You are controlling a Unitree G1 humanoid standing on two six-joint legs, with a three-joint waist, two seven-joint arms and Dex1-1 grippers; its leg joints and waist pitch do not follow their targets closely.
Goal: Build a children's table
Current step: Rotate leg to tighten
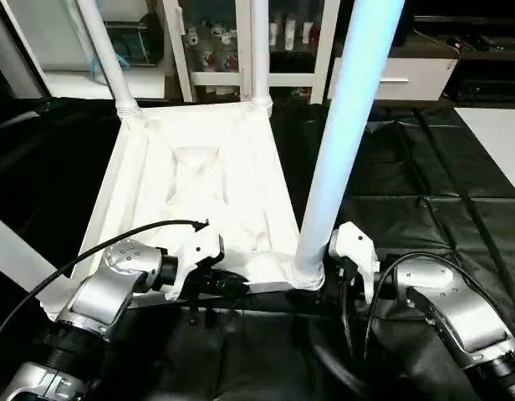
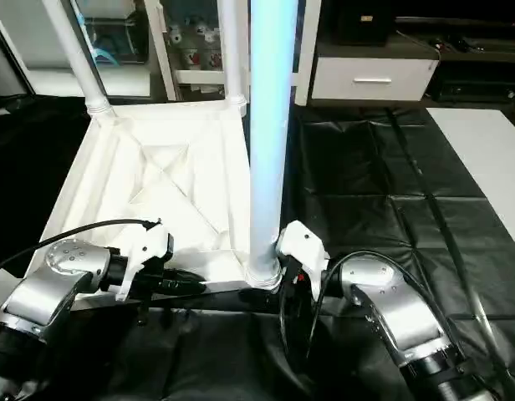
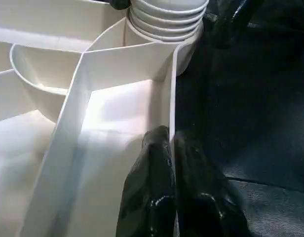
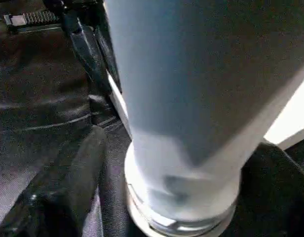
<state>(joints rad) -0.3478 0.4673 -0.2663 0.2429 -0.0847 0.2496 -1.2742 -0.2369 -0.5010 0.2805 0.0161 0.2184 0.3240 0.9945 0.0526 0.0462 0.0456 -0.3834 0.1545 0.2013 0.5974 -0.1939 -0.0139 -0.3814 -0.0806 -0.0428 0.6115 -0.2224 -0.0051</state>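
The white tabletop [image 1: 199, 192] lies underside up on the black-covered work table [image 1: 425, 184]. Four white legs stand in its corner sockets: far left [image 1: 107, 58], far right [image 1: 259, 50], near left and near right [image 1: 341, 142]. My left gripper [image 3: 171, 140] is shut on the tabletop's near rim, one finger on each side of the thin wall, close to the near right socket [image 3: 164, 29]. My right gripper [image 4: 176, 163] is open around the base of the near right leg [image 4: 191, 98]; a gap shows between its left finger [image 4: 68, 182] and the tube.
The tabletop's near left leg crosses the left edge. A glass-door cabinet [image 1: 216, 42] and a white drawer unit [image 1: 400, 79] stand behind the work table. Black cables [image 1: 115, 242] loop over both silver forearms. A pale surface [image 1: 500, 142] lies at the right.
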